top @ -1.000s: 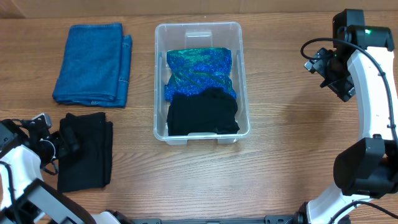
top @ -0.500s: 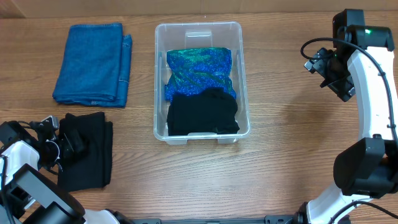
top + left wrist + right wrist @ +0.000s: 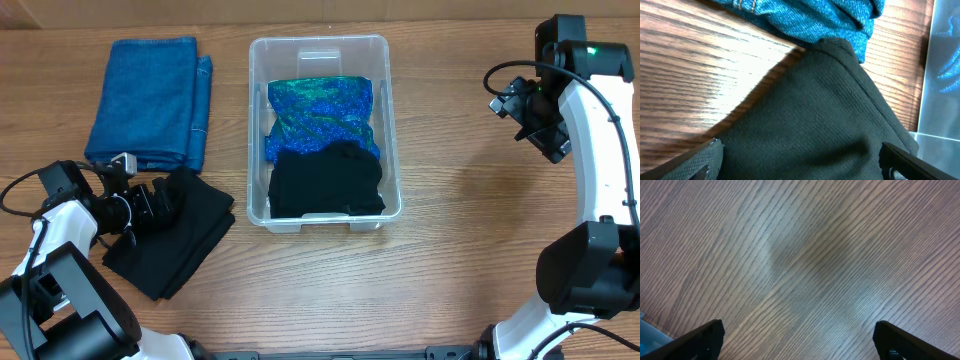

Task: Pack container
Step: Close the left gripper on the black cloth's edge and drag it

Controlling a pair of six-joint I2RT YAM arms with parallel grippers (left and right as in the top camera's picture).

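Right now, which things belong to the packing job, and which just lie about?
Job:
clear rectangular plastic container holding shiny blue-green cloth and folded black cloth
second black cloth on the wooden table, under the open left gripper

Lying about:
folded blue denim cloth, untouched, probably packed later

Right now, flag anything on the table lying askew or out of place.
The black cloth lies turned diagonally, out of square with the folded denim and the container. Nothing else stands out.

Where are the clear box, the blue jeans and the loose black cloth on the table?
clear box (image 3: 318, 40), overhead view, far rim.
blue jeans (image 3: 145, 100), overhead view, its middle.
loose black cloth (image 3: 188, 235), overhead view, its middle.
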